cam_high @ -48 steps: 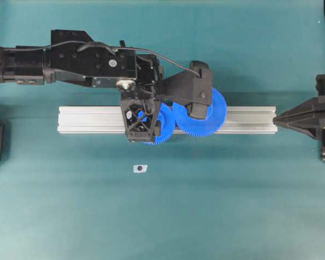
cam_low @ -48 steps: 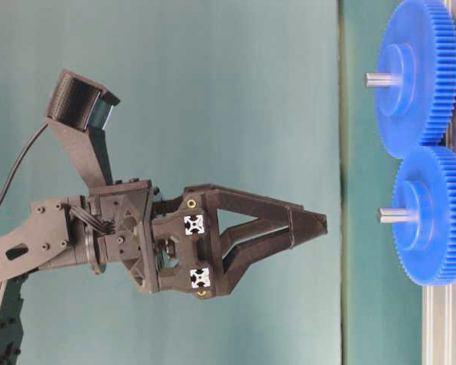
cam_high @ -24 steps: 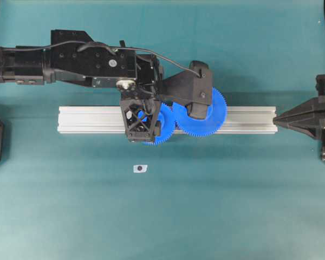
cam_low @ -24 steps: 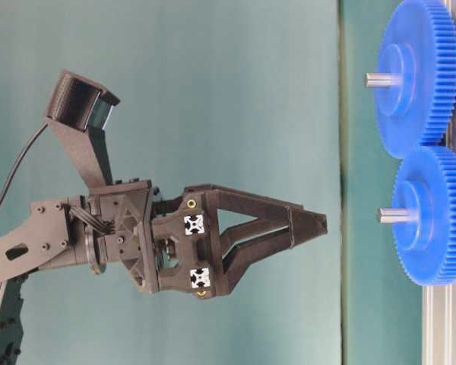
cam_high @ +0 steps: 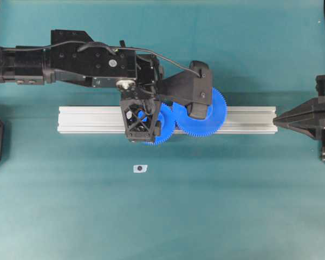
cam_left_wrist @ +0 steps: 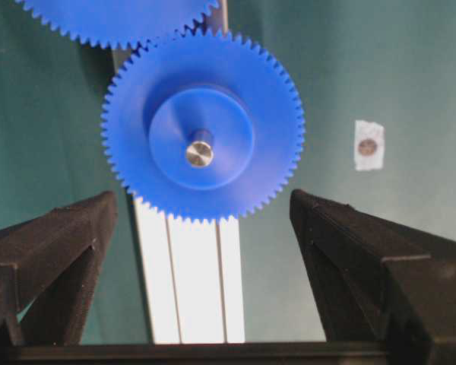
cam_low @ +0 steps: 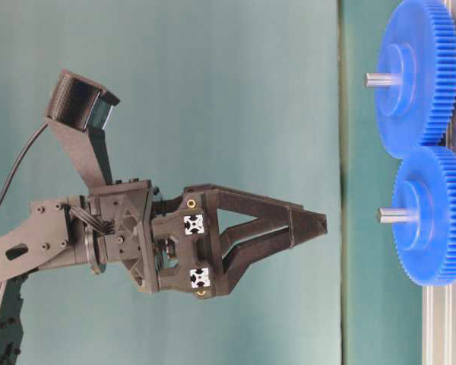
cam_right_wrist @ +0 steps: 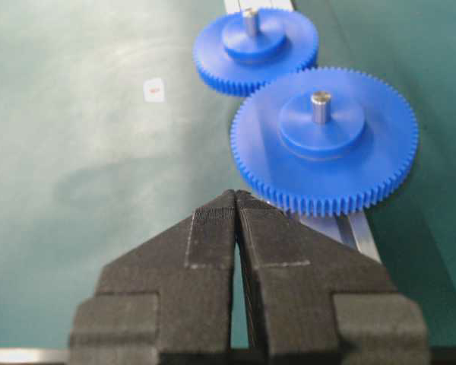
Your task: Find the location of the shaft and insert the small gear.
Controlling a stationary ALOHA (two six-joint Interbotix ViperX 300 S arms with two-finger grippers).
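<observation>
The small gear (cam_left_wrist: 203,125) is a blue toothed wheel that lies flat on the aluminium rail (cam_left_wrist: 190,281). It meshes with the larger blue gear (cam_left_wrist: 118,19). The shaft's grey pin end (cam_left_wrist: 199,154) sticks up through the small gear's hub; its base is hidden. My left gripper (cam_left_wrist: 203,196) hovers over the small gear, open and empty, with one finger on each side. In the overhead view the left gripper (cam_high: 142,123) covers most of the small gear (cam_high: 161,130). My right gripper (cam_right_wrist: 235,196) is shut and empty, off the rail's right end (cam_high: 277,120).
A small white tag with a dark dot (cam_high: 140,168) lies on the teal mat in front of the rail (cam_high: 86,119). The larger gear (cam_high: 208,116) has its own grey pin (cam_right_wrist: 320,103). The left arm's camera housing (cam_high: 197,92) overhangs it.
</observation>
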